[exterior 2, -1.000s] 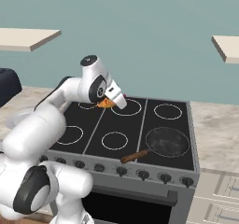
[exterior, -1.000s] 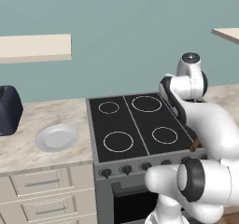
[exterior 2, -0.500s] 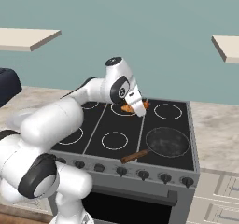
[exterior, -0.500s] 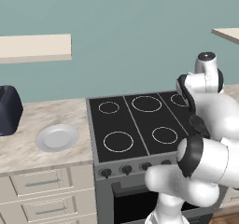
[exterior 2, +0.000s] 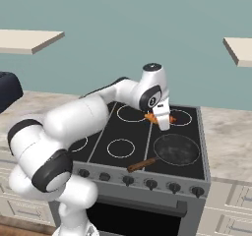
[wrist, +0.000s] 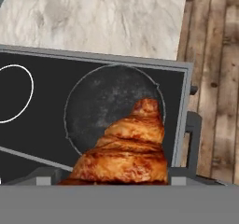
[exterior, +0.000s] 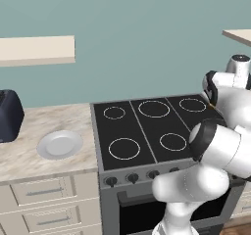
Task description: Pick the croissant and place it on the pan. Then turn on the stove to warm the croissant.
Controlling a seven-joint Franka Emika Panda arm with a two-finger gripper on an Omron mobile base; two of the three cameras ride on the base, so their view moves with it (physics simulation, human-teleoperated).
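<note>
Right now I have the croissant [exterior 2: 161,118] clamped in the gripper [exterior 2: 163,124], hanging in the air above the stove [exterior 2: 147,146], near the back edge of the pan [exterior 2: 176,149] and a little toward the middle of the cooktop from it. Through the hand view the croissant [wrist: 127,147] fills the lower middle, and the pan [wrist: 109,107] sits right behind it, so I judge I am nearly lined up.

To do this step well, I want to carry the pastry a bit further toward the pan's centre, then lower it straight until it is just above the dark surface before I let the fingers part. Dropping from this height could make it bounce or roll over the low rim onto the glass. I also want it away from the wooden handle [exterior 2: 142,164], which points toward the front knobs [exterior 2: 150,184].

Nothing stands between the gripper and the pan. Off to the far side, the left base view shows a plate [exterior: 60,144] on the counter [exterior: 29,155] and a dark appliance [exterior: 10,115] beside it, both well apart from the work. The knobs wait for the later step; I cannot tell from here which one serves the pan's burner.
</note>
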